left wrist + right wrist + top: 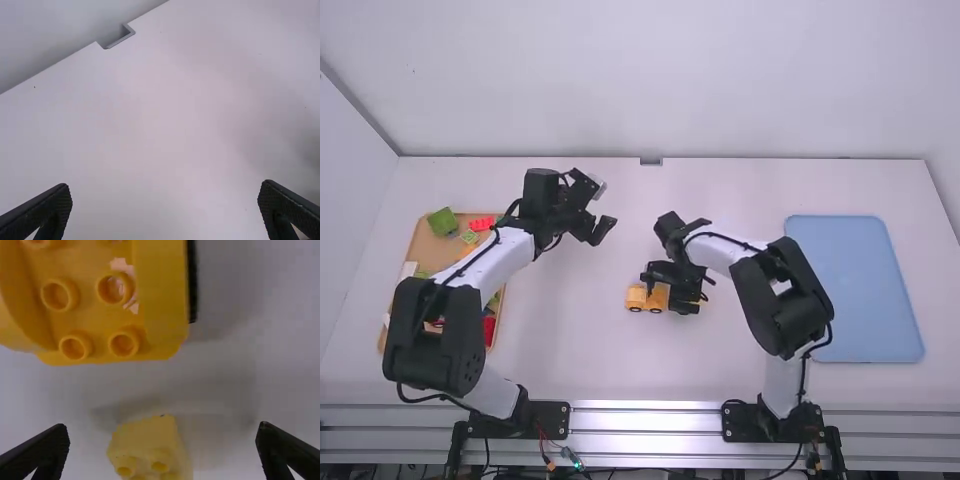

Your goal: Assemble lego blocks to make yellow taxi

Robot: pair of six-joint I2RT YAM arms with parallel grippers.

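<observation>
High view: left end effector (604, 209), fingers wide, is over far desk (580, 350). Right end effector (677, 296), also wide, is above yellow block (150, 442), beside yellow car base (637, 298).

From where I'm standing, I can't make out any lettering, numbers or signs on anything here.

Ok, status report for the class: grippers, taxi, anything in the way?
Left gripper open. Right gripper open at small yellow block, not gripping. Wheeled yellow body beside it, on table. Left arm overhangs block tray.
</observation>
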